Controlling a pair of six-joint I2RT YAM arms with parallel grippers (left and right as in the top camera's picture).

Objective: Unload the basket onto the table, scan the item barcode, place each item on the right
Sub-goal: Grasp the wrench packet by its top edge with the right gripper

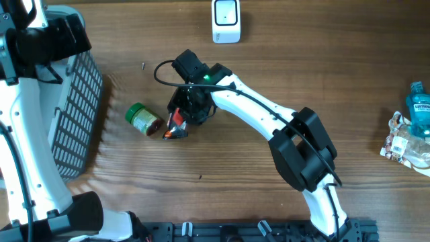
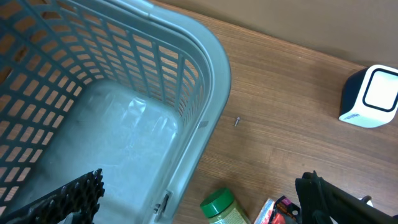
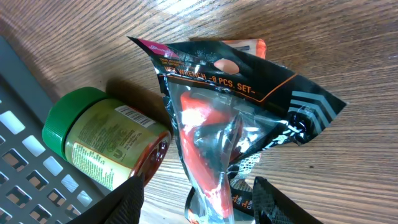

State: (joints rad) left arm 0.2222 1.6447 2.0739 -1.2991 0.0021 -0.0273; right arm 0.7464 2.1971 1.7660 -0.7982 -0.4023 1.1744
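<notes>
A black and red plastic packet (image 1: 176,128) lies on the wooden table next to a green-lidded jar (image 1: 143,119). My right gripper (image 3: 199,202) hangs over the packet (image 3: 230,106), open; its two fingers straddle the packet's lower end with gaps on both sides. The jar (image 3: 102,140) lies on its side just left of the left finger (image 3: 115,205), and a barcode shows on its label. The white scanner (image 1: 226,20) stands at the table's far edge. My left gripper (image 2: 196,205) is wide open above the basket's corner and holds nothing.
A pale grey plastic basket (image 1: 77,107) sits at the left, its rim (image 2: 211,68) close to the jar (image 2: 224,208). A blue bottle (image 1: 418,107) and a crinkled packet (image 1: 403,144) lie at the right edge. A small screw (image 1: 143,65) lies near the basket.
</notes>
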